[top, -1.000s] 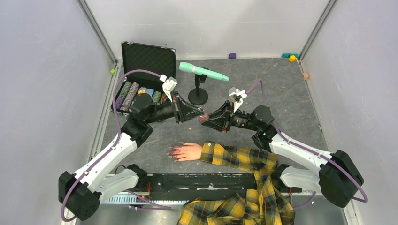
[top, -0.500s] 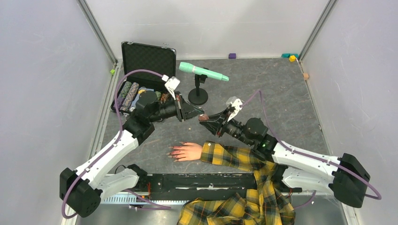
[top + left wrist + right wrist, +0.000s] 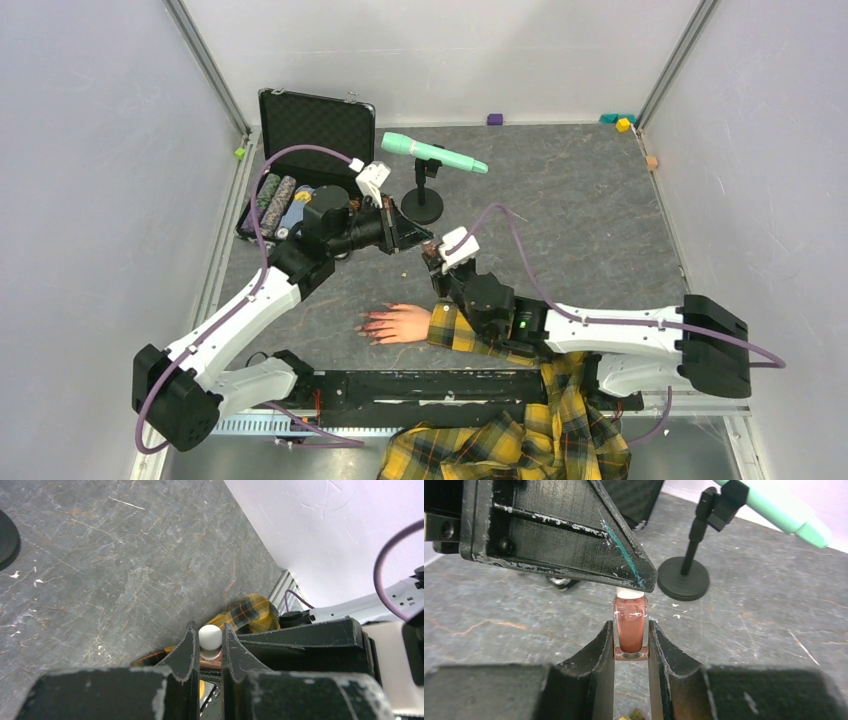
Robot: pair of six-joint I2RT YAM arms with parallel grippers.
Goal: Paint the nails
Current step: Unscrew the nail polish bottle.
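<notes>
The glossy red nails (image 3: 368, 325) tip a mannequin hand (image 3: 402, 323) lying flat on the grey table (image 3: 600, 230), fingers pointing left. Just beyond it, the left gripper (image 3: 422, 240) is clamped on the white cap (image 3: 210, 636) of a small brownish polish bottle (image 3: 630, 617). The right gripper (image 3: 630, 630) is squeezed tight on the bottle's glass body.

A robotics lab test cell: plain pale panel walls (image 3: 90, 150) on aluminium posts (image 3: 205, 62) box in a dark stone-look tabletop (image 3: 600, 210), two white robot arms (image 3: 235, 320) bolted at its edge, with stray props: mint microphone (image 3: 432, 153), black case (image 3: 318, 125), what look like small coloured blocks (image 3: 623, 124)
</notes>
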